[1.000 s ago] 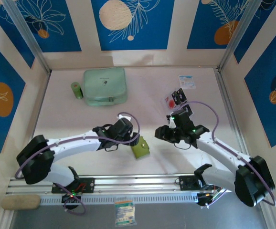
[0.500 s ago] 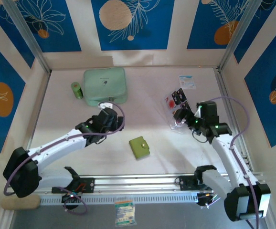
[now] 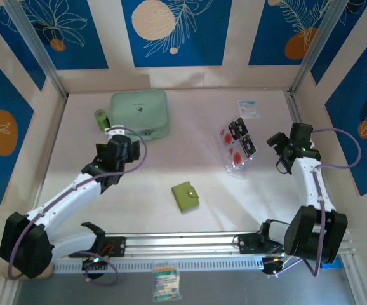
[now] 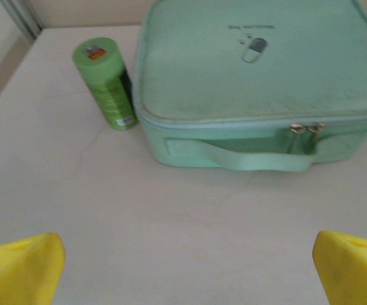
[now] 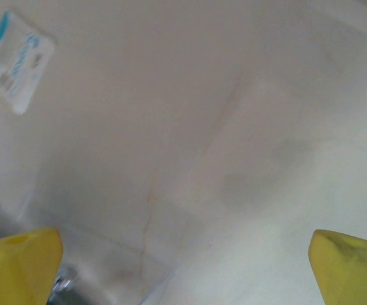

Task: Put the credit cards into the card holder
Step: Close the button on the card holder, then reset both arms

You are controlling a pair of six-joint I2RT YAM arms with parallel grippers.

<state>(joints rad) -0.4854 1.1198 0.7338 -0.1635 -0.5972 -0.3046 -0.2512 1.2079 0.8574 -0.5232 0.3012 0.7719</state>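
Note:
The olive-green card holder [image 3: 185, 196] lies shut on the table, near the middle front. The credit cards [image 3: 237, 143], black ones and pale ones with red blobs, lie in a loose cluster at the right middle. My left gripper [image 3: 115, 135] [image 4: 186, 273] is open and empty, far from both, and faces the mint case from just in front of it. My right gripper [image 3: 279, 152] [image 5: 183, 273] is open and empty by the right wall, a short way right of the cards. Its yellow fingertips [image 5: 18, 264] stand wide over bare table.
A mint-green zip case [image 3: 140, 114] [image 4: 260, 82] sits at the back left with a green bottle [image 3: 101, 120] [image 4: 104, 82] standing beside it. A white-and-blue paper packet [image 3: 248, 108] [image 5: 15, 60] lies at the back right. Walls close three sides.
Left arm drew back from beside the card holder to the mint case. Right gripper opened and swung right, away from the cards, which now lie free on the table.

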